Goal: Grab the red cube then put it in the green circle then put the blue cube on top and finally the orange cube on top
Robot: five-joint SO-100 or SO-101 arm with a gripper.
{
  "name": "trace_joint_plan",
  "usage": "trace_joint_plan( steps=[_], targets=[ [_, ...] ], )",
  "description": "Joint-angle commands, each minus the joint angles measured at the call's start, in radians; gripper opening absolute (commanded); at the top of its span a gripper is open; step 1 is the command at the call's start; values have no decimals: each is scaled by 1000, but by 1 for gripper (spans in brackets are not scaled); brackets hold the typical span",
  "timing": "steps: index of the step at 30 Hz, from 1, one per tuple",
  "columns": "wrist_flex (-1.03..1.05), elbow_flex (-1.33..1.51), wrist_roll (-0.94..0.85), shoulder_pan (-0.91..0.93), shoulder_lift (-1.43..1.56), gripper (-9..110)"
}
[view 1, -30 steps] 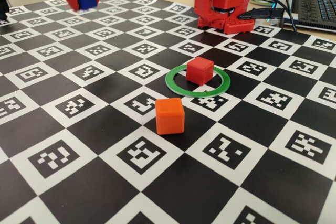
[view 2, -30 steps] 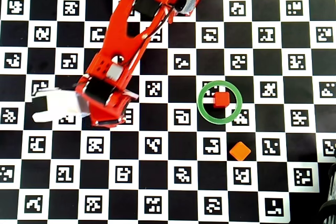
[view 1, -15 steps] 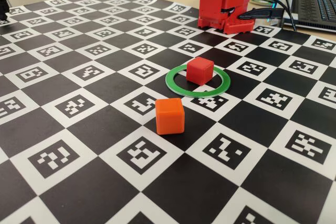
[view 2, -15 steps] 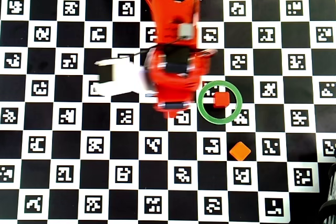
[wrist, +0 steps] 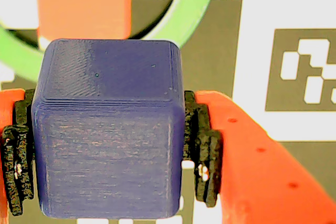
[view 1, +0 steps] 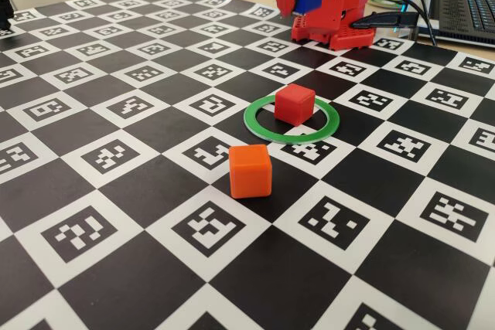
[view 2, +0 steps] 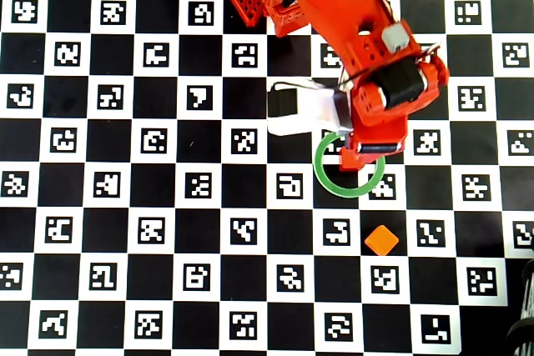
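Small matte deep-blue plastic cube (wrist: 107, 129): likely light, rigid, slightly ribbed from printing, unlikely to slip; best held on two opposite flat side faces, as now. In the wrist view, left to right: black pad pressed on the left face, cube filling the gap, black pad on the right face, then the red printed finger. Red two-finger pincer (wrist: 107, 153) clenched on the cube, carried aloft above the board. In the fixed view, bright orange plastic cube (view 1: 250, 170) on the checkered marker board (view 1: 93, 214), well apart from the pincer; further right, darker red plastic cube (view 1: 295, 103) inside the thin flat green ring (view 1: 267, 133). Beyond the blue cube in the wrist view, red cube and ring arc, so probably almost above the stack point.
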Motion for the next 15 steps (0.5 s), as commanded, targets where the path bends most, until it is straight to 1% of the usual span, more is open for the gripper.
trace_joint_plan(
  steps=[1, 9, 15],
  targets=[
    [-86, 29, 5, 0, 12, 10],
    [-209, 112, 21, -6, -31, 11],
    [-258, 135, 46, -32, -55, 11]
  ],
)
